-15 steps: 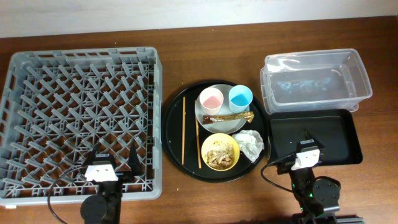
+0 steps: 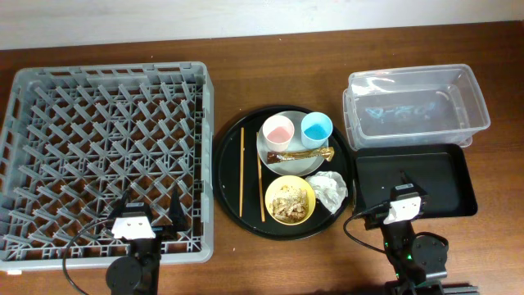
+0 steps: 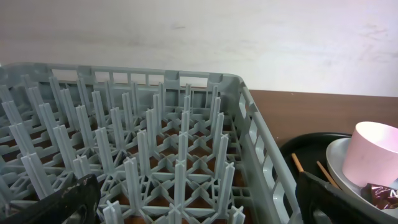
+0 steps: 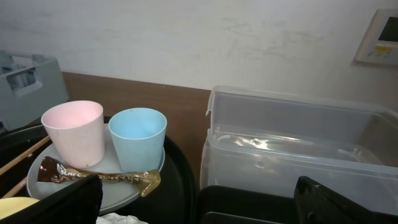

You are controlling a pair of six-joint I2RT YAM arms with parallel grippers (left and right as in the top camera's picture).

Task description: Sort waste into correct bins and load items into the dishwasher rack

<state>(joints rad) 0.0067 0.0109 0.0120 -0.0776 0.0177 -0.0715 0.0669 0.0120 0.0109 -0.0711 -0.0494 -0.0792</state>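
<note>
The grey dishwasher rack [image 2: 106, 156] fills the left side and holds nothing. On the pale plate [image 2: 299, 165] stand the pink cup [image 2: 277, 130] and the light-blue cup [image 2: 316, 128], with the brown-and-gold wrapper [image 2: 303, 153] lying in front of them. The yellow bowl [image 2: 290, 199] holds beige food scraps. The white napkin [image 2: 330, 190] lies beside the bowl. Two chopsticks [image 2: 241, 176] lie left of the plate. The clear tub [image 2: 413, 106] and the shallow black tray [image 2: 426, 176] are at the right. My left gripper [image 2: 149, 209] is open over the rack's near edge. My right gripper [image 2: 405, 190] is open over the black tray's near edge.
The plate, bowl, napkin and chopsticks all lie on a large round black tray [image 2: 233, 201] between the rack and the bins. In the right wrist view the cups [image 4: 73, 130] are at the left and the clear tub [image 4: 298, 143] at the right. A wall runs along the table's far side.
</note>
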